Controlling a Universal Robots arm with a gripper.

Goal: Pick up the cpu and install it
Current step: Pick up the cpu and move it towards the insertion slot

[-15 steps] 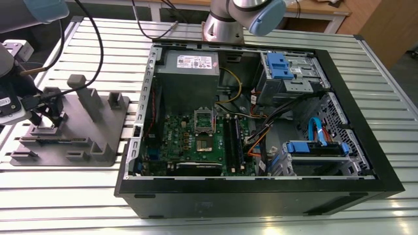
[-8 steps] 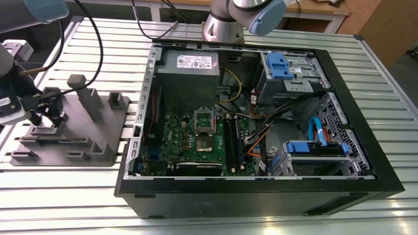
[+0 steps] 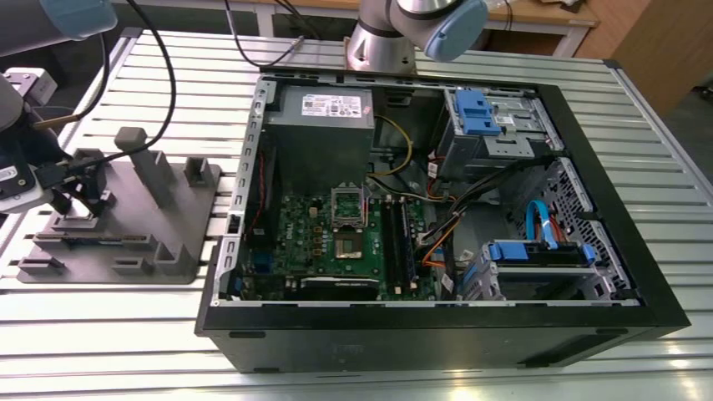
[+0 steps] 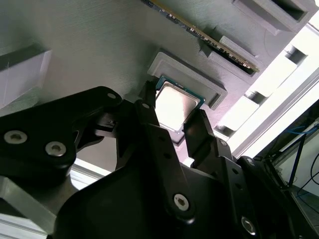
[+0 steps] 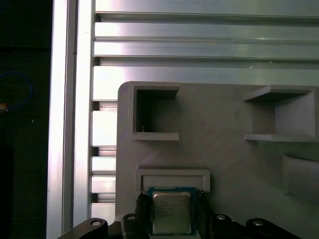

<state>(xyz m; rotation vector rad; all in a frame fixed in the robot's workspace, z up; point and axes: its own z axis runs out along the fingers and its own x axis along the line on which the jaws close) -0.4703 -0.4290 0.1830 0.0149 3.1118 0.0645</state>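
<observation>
The cpu (image 5: pixel 172 211), a small square chip with a silvery top and a thin teal rim, lies in a shallow framed nest on the grey plastic tray (image 5: pixel 224 164). My gripper (image 5: pixel 172 215) is down over it, with one black finger against each of two opposite edges. The second wrist view shows the same grip: the cpu (image 4: pixel 174 102) between the fingers (image 4: pixel 149 119) of my gripper (image 4: pixel 173 105). In the exterior view my gripper (image 3: pixel 76 205) is low over the tray (image 3: pixel 134 234) at the exterior view's left. The green board (image 3: pixel 317 246) with its open socket frame (image 3: pixel 349 203) sits inside the computer case.
The open black computer case (image 3: pixel 607 175) fills the table's middle and the exterior view's right, with cables, drive bays and a power supply (image 3: pixel 323 109) inside. Upright blocks (image 3: pixel 145 159) rise from the tray close to my gripper. The arm's base (image 3: pixel 385 42) stands behind the case.
</observation>
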